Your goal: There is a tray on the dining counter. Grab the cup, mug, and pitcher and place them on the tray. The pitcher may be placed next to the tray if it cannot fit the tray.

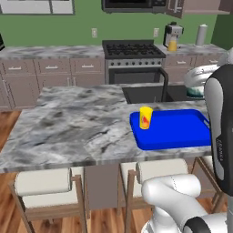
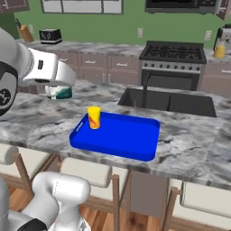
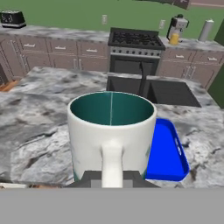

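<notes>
My gripper (image 3: 112, 178) is shut on the loop handle of the white-grey mug (image 3: 111, 131), whose teal inside faces up. The mug (image 1: 196, 92) (image 2: 59, 93) hangs upright in the air under the white hand, clear of the dining counter (image 1: 73, 123). The bright blue tray (image 1: 177, 132) (image 2: 122, 135) (image 3: 168, 153) lies on that counter, with the yellow cup (image 1: 145, 118) (image 2: 94, 117) standing in its corner. In the hand view the mug hides the cup. The pitcher (image 1: 172, 44) (image 2: 219, 49) (image 3: 174, 39), with orange contents, stands on the back worktop beside the stove.
A dark sink (image 2: 167, 101) with a black faucet (image 1: 164, 84) lies behind the tray. The stove (image 1: 132, 50), a coffee machine (image 1: 173, 32) and a grey cylinder (image 1: 201, 34) line the back wall. Stools (image 1: 43, 186) stand under the counter's near edge.
</notes>
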